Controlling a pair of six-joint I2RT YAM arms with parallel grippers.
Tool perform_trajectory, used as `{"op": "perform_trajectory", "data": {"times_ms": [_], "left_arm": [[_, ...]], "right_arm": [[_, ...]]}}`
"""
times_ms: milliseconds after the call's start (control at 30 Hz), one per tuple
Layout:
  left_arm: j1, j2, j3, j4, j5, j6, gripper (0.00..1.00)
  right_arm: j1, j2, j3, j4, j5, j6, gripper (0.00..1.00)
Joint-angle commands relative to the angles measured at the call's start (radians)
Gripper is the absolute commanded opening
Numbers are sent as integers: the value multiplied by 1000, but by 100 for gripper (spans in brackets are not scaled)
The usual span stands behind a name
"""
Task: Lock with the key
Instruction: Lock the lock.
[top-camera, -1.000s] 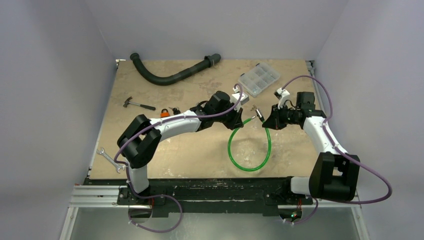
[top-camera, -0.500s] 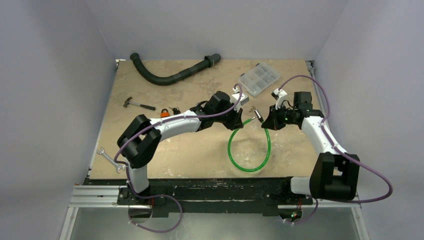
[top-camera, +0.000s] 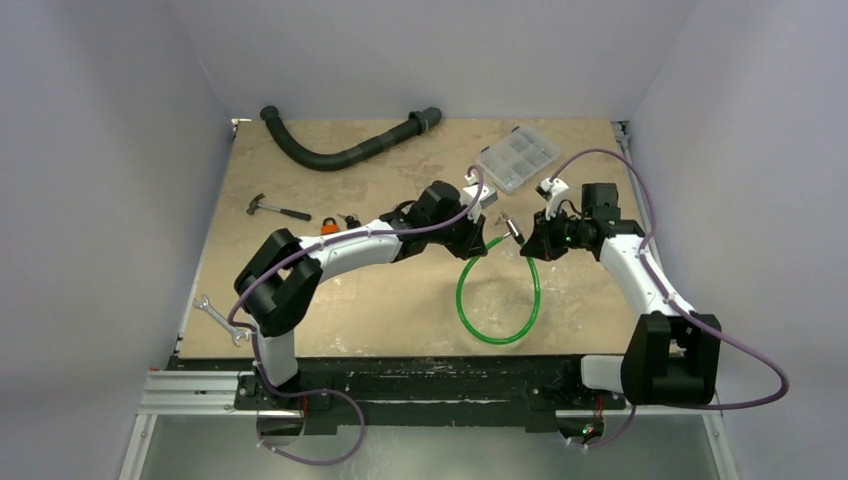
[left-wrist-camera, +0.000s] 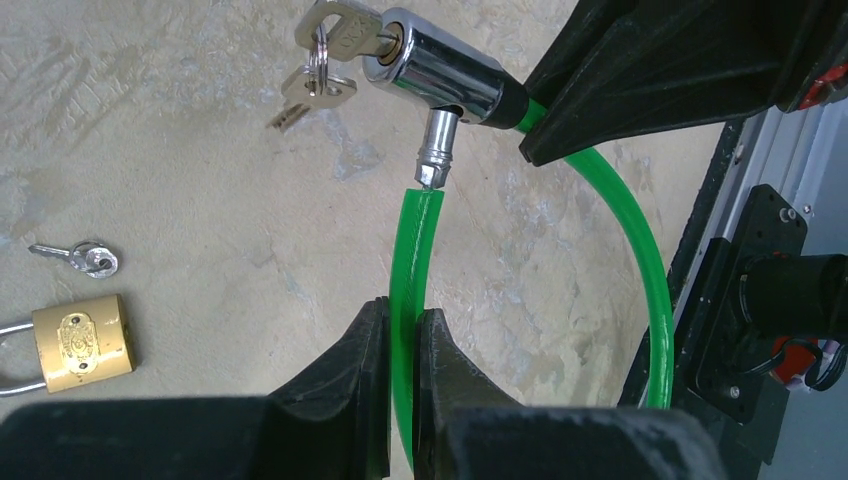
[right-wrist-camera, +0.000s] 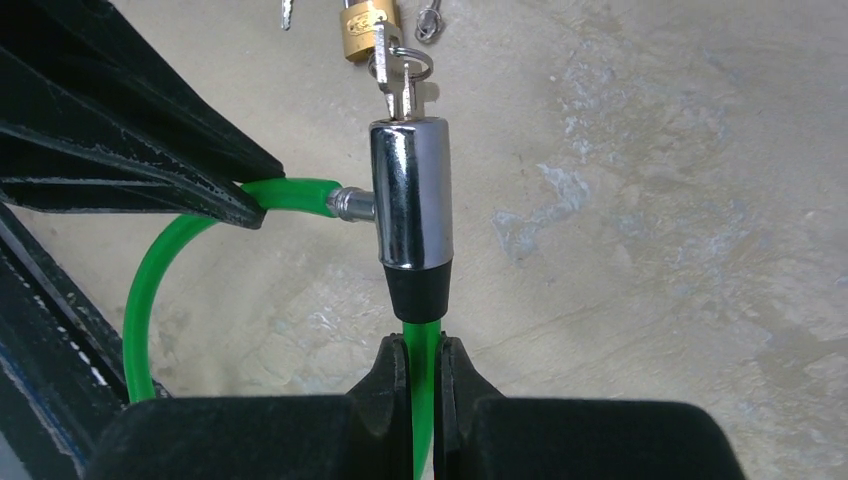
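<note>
1. Brass padlock (left-wrist-camera: 85, 342) sat well apart from the chrome cylinder lock head (right-wrist-camera: 412, 195), its shackle cut off by the frame edge.
2. Silver end pin (left-wrist-camera: 437, 150) met the head's side; depth unclear.
3. Green plastic-coated cable (left-wrist-camera: 420, 230) looped below the head, and a silver key (left-wrist-camera: 345, 30) sat in the head's end.
4. Left gripper (left-wrist-camera: 403, 320) pinched the cable near the pin.
5. Right gripper (right-wrist-camera: 424, 350) pinched the cable just beneath the head.

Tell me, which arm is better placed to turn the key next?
Probably the left. The right tool is shut on the green cable just under the lock cylinder, steadying it; the left tool only holds the pin end, near the key.
</note>
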Motion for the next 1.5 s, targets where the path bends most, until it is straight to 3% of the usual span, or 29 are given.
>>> {"op": "perform_trajectory", "data": {"times_ms": [0, 433, 733, 1100, 1267, 1467], "left_arm": [[-4, -8, 77, 109, 68, -47, 0], [11, -79, 20, 307, 84, -53, 0], [25, -73, -60, 317, 122, -56, 0], [84, -83, -105, 299, 217, -104, 31], [83, -116, -137, 286, 248, -79, 43], [99, -234, -207, 252, 302, 22, 67]], "right_arm": [[78, -53, 19, 38, -54, -33, 0], [191, -37, 63, -83, 3, -245, 0], [194, -64, 66, -28, -26, -216, 0], [194, -57, 67, 9, -8, -187, 0], [194, -54, 74, 6, 5, -197, 0], [193, -50, 81, -5, 11, -208, 0]]}}
